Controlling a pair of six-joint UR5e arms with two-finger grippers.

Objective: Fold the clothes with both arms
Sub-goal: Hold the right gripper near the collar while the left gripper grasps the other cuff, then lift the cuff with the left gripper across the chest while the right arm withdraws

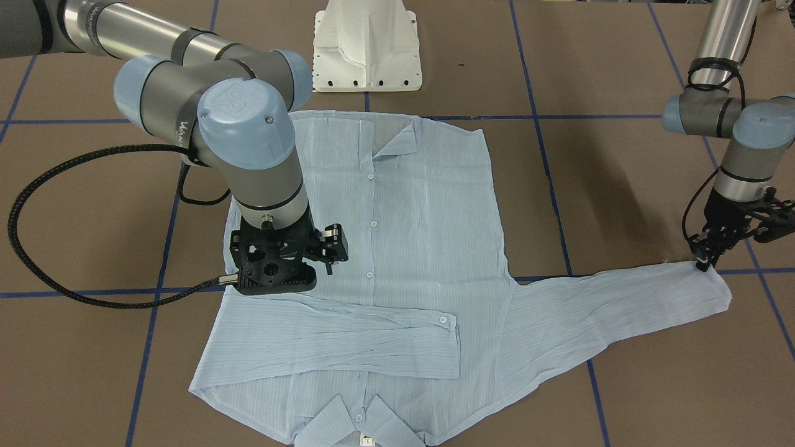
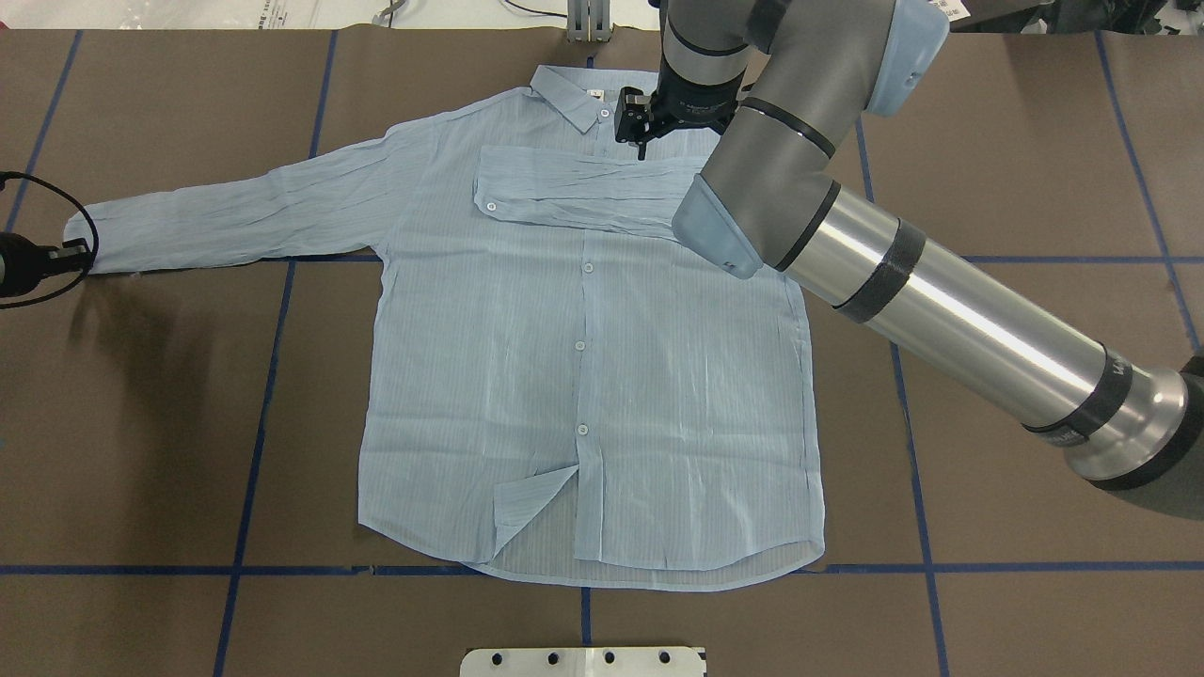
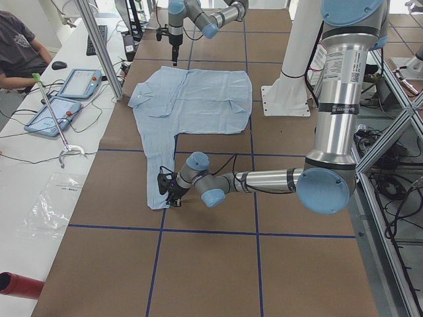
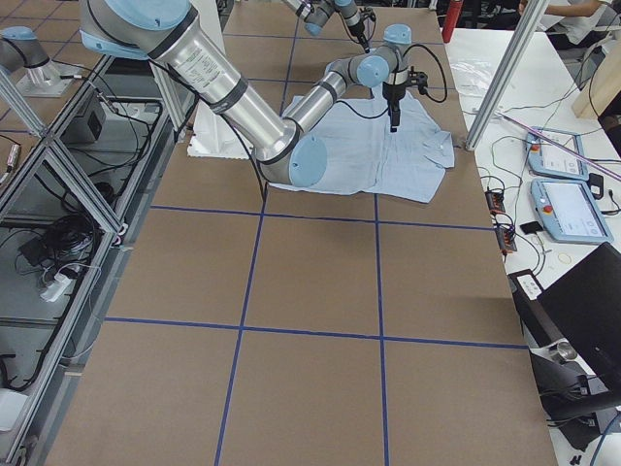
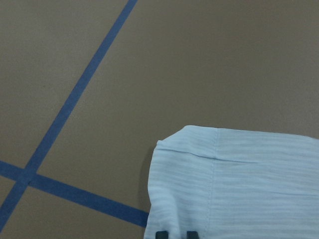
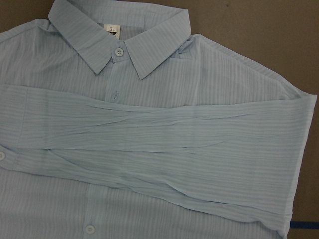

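Pale-blue shirt (image 2: 583,376), one sleeve (image 2: 574,193) folded across, left claw (image 1: 704,261) pinching other cuff (image 1: 714,290), right claw (image 1: 330,248) open above

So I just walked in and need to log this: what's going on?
A two-armed robot is folding a pale-blue shirt lying button-side up on the table. One sleeve is already folded across the chest, and the right gripper hovers above it near the collar. The left gripper is at the cuff of the other sleeve, which lies stretched out; whether it grips the cuff isn't clear.
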